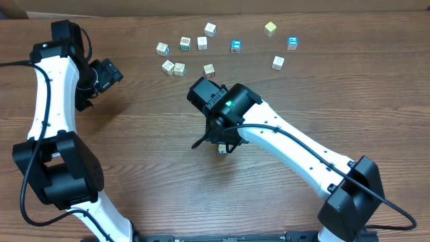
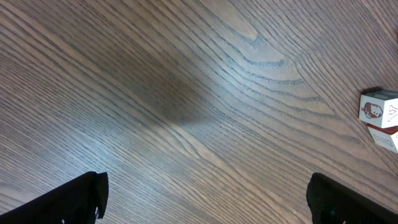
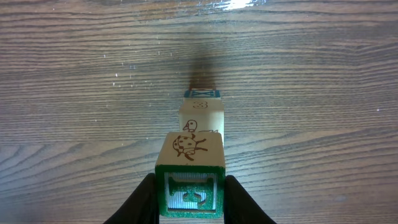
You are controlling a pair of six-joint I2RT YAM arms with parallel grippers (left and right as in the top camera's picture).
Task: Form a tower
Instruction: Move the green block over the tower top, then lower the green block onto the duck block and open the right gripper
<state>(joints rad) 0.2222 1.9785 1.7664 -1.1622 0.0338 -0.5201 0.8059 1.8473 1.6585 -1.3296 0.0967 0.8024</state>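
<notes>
Right gripper clamped on green cube over tower, likely placing step; next needs square alignment, gentle release; left gripper gapes, idle.

The tower is seen as a narrow stack standing upright on the wooden counter; a blue-framed cube is placed lowest; a pale cube printed with a 3 and a duck is set squarely on it; a green-framed cube, ladybird-marked, is clasped by the right tool over them; contact cannot be told.
</notes>
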